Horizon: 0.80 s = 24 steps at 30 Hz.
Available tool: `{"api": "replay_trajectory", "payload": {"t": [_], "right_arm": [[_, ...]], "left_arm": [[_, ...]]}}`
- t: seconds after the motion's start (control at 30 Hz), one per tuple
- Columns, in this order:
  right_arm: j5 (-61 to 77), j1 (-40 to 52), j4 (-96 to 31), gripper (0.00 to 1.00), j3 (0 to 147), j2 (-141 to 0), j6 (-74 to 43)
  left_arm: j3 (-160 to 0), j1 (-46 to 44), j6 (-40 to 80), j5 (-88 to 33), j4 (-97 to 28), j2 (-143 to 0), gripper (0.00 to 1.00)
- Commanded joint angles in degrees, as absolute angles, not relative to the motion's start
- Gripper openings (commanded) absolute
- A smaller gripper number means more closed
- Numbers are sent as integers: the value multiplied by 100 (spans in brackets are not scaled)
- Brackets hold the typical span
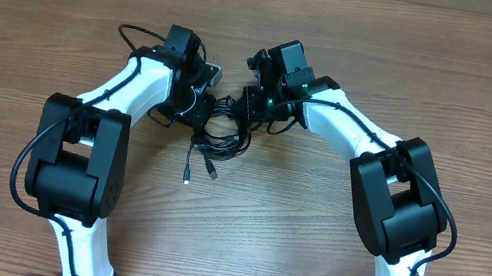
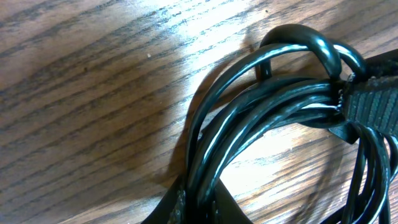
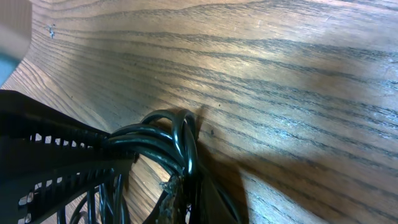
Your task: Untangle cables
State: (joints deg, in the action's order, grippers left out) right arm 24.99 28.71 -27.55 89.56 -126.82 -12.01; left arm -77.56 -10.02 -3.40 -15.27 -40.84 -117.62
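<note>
A: Overhead: both arms are reaching in over the table (image 1: 441, 71). The left claw (image 1: 200, 100) and the right claw (image 1: 249, 106) are sitting near each other, and the cables (image 1: 221, 126) are bunching between them.

B: Where is the bundle sitting relative to each claw?

A: It's lying on each claw's inner side, touching both. Loose loops are sagging back from the fingertips toward the arm bases. Two plug ends (image 1: 186, 180) (image 1: 213, 170) are trailing further back on the wood, apart from both claws.

B: What is the left claw doing?

A: In the left wrist view, several glossy black strands are running together into the fingertips at the bottom edge and are getting pinched there. So the left claw is clamping on the cables. One loop is arching out just above the right claw's ribbed pad at the right edge. The rest are curving down to the left claw's fingertips at the bottom edge.

B: And the right claw?

A: In the right wrist view, a slotted black finger (image 3: 56, 155) of the left claw is filling the left side, and the strands are feeding straight in between the right claw's fingertips at the bottom edge. The right claw is squeezing together on the cables too. A tight loop is sticking out just past the fingertips and throwing a shadow on the wood. Whether that loop is touching the table, the annotator can't tell.
</note>
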Motion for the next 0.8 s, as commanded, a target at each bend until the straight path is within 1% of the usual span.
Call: {"api": "replay_trajectory", "payload": {"t": [0.0,0.13,0.23,0.5,0.57,0.67,0.7,0.77], "right_arm": [[2163,2845,-2735,4,8938,-12726,-1253],[2576,2681,-2751,4,8991,-12383,-1413],[2556,2545,-2912,4,8991,-11939,-1406],[2554,2383,-3253,4,8991,-11496,-1409],[2554,2331,-3315,4,8991,-11448,-1406],[2552,2261,-3380,4,8989,-11445,-1404],[2547,2239,-3400,4,8989,-11445,-1382],[2484,2220,-3422,4,8989,-11445,-1341]], "left_arm": [[-7387,-1020,-438,-1306,-4150,-12173,11],[-7387,-1020,-362,-1293,-4163,-12173,11],[-7387,-1020,-360,-1288,-4165,-12173,11],[-7387,-1020,-257,-1288,-4189,-12173,15],[-7387,-1020,-252,-1288,-4198,-12173,21],[-7387,-1020,-252,-1288,-4198,-12173,37],[-7387,-1020,-252,-1288,-4198,-12173,43],[-7387,-1020,-198,-1288,-4195,-12173,63]]}}
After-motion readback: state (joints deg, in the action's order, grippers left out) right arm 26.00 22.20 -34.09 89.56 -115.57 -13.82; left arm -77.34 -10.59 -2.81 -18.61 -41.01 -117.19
